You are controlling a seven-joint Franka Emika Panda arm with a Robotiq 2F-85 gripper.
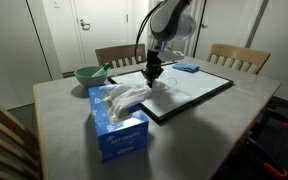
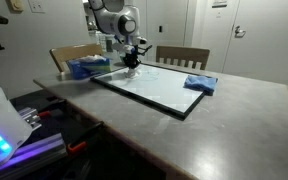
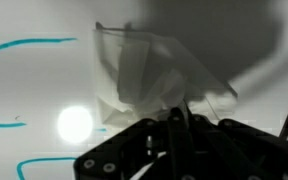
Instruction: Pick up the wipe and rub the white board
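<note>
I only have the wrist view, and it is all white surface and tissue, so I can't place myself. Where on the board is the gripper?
Observer: In both exterior views the gripper is down at the white board, near its edge on the tissue box side.
Operator: I see the wipe in front of the fingers. Is anything else on the board?
Observer: A folded blue cloth lies at a corner of the board, away from the gripper.
Operator: What else is nearby?
Observer: A green bowl stands on the table, off the board, beyond the box.
</note>
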